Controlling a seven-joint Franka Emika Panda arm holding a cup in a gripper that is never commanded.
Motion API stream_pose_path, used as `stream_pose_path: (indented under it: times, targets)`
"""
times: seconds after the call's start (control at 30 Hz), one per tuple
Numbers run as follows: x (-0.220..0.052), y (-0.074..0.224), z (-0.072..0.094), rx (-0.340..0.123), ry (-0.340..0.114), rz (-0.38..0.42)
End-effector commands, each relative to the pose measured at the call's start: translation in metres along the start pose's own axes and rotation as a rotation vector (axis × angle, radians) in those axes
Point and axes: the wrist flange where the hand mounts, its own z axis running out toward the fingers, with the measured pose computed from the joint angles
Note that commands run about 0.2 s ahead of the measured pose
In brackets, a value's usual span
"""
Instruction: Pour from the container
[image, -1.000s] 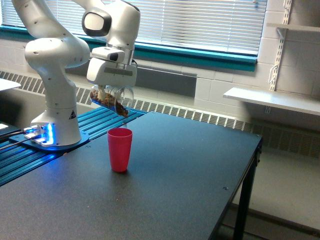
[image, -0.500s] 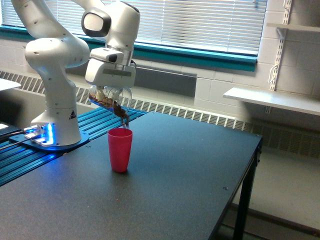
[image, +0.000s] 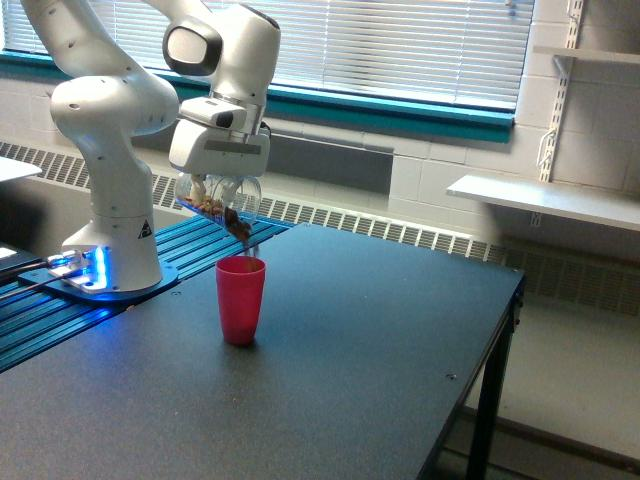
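My gripper (image: 216, 185) is shut on the container (image: 222, 203), a clear cup held tipped steeply, its rim pointing down toward the exterior view's right. Brown granular bits lie along its lower side and reach the rim, just above the red cup (image: 240, 299). The red cup stands upright on the dark table (image: 330, 360), directly under the rim. A thin trail of bits seems to hang from the rim toward the red cup's mouth.
The white arm's base (image: 110, 270) sits on a blue-lit ribbed platform at the exterior view's left. The table's edge (image: 490, 370) drops off on the right. A white shelf (image: 540, 198) and a blinded window are behind.
The container has tilted a little further and risen slightly over the last second. Brown bits have slid to the rim and begun spilling toward the red cup.
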Motion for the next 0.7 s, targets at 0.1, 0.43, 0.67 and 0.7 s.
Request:
stream_pose_path:
  times: [0.1,0.43,0.67,0.7]
  targets:
    - [-0.0097,0.0046,0.0159,-0.048,-0.033,-0.012]
    - [-0.0094,0.0080,0.0167,-0.057,-0.041,-0.007]
    - [-0.0099,0.0089,0.0171,-0.062,-0.046,-0.008]
    - [-0.0104,0.0094,0.0175,-0.066,-0.050,-0.008]
